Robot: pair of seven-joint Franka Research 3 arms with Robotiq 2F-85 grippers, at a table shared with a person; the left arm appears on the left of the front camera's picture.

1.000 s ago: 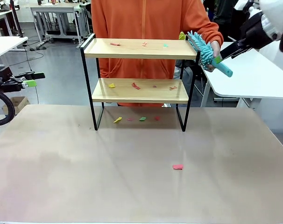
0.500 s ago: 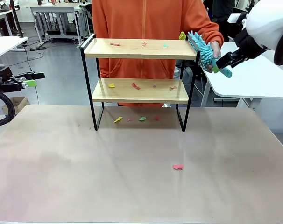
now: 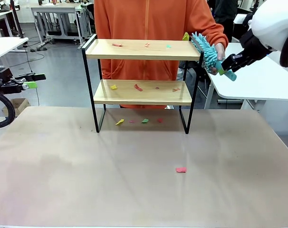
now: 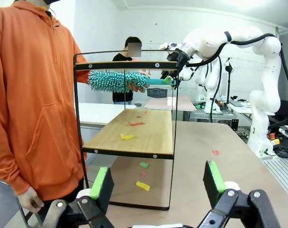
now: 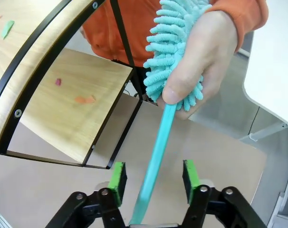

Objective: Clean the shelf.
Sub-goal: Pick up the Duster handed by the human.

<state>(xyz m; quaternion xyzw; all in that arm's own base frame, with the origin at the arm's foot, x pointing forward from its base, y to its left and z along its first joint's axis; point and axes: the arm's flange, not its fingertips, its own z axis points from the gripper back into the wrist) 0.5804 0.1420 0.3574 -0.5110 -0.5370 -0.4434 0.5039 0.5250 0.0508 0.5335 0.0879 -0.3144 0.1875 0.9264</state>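
The shelf [image 3: 144,49] stands at the table's far side, with small coloured paper scraps [image 3: 138,87] on both wooden boards. At its right end a person's hand [image 3: 219,50] holds up a teal fluffy duster [image 3: 206,50]. My right gripper [image 3: 229,64] is at the duster's handle. In the right wrist view the handle [image 5: 158,142] runs between the two green pads of the right gripper [image 5: 153,176], which stand apart on either side of it. My left gripper [image 4: 157,180] is open and holds nothing, off the table's left edge [image 3: 27,84], facing the shelf's end [image 4: 144,135].
More scraps lie on the table under the shelf [image 3: 120,122], and a red one lies nearer me [image 3: 181,169]. The person in an orange hoodie [image 3: 148,19] stands behind the shelf. A white side table [image 3: 258,78] is at the right.
My right arm has dropped, bringing its gripper around the duster's handle. The person's hand, the duster and my left arm have stayed put.
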